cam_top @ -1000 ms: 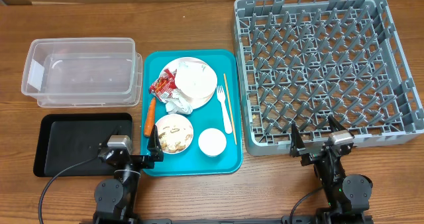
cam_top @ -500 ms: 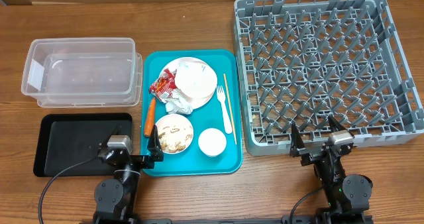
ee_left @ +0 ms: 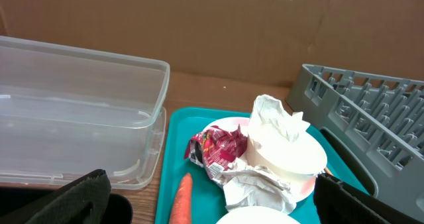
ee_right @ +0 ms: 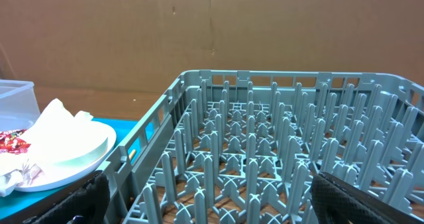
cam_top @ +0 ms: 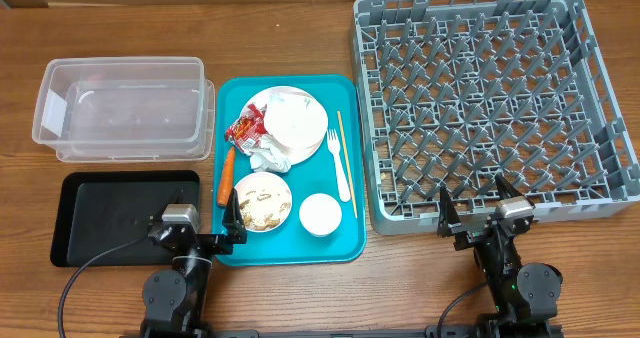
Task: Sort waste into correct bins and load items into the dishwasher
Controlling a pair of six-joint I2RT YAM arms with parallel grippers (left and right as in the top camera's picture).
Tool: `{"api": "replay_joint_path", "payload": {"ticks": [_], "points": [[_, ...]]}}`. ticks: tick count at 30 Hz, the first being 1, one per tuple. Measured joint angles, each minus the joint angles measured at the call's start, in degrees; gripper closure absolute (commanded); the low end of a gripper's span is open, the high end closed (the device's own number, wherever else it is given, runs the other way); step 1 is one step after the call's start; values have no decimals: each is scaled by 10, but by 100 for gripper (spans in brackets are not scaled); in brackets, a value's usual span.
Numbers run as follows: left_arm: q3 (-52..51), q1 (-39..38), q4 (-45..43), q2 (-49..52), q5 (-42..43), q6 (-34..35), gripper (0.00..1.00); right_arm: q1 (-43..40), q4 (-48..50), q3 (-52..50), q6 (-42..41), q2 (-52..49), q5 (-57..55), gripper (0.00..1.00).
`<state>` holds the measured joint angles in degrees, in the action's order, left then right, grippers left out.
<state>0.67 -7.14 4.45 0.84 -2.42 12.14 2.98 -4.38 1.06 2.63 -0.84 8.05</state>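
The teal tray [cam_top: 235,98] carries stacked white plates [cam_top: 292,123] with a crumpled napkin [ee_left: 275,121] on top. Beside them lie a red wrapper [cam_top: 245,128], a carrot [cam_top: 227,175], a bowl of food scraps [cam_top: 262,201], a white cup [cam_top: 320,214], a fork [cam_top: 338,163] and a wooden stick [cam_top: 346,163]. The clear tub [cam_top: 120,108] and the black tray [cam_top: 110,208] sit to the left, and the grey dish rack [cam_top: 480,88] stands empty on the right. My left gripper [cam_top: 197,226] is open at the teal tray's near left corner. My right gripper [cam_top: 478,210] is open at the rack's front edge. Neither gripper holds anything.
A brown cardboard wall [ee_right: 212,32] closes off the far side. Bare wooden table [cam_top: 400,278] runs along the front between the two arm bases. The rack's upright pegs [ee_right: 278,158] fill the right wrist view.
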Motion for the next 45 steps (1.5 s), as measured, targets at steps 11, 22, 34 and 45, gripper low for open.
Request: {"api": "replay_joint_path", "payload": {"ticks": [11, 22, 34, 45], "points": [[0, 0, 0, 0, 0, 0, 0, 0, 0, 0, 0, 0, 0, 0], [0, 0, 4, 0, 24, 0, 0, 0, 0, 0, 0, 0, 0, 0], [218, 0, 181, 2, 68, -5, 0, 0, 1, 0, 0, 0, 0, 0], [462, 0, 313, 204, 94, -18, 0, 0, 1, 0, 0, 0, 0, 0]]}}
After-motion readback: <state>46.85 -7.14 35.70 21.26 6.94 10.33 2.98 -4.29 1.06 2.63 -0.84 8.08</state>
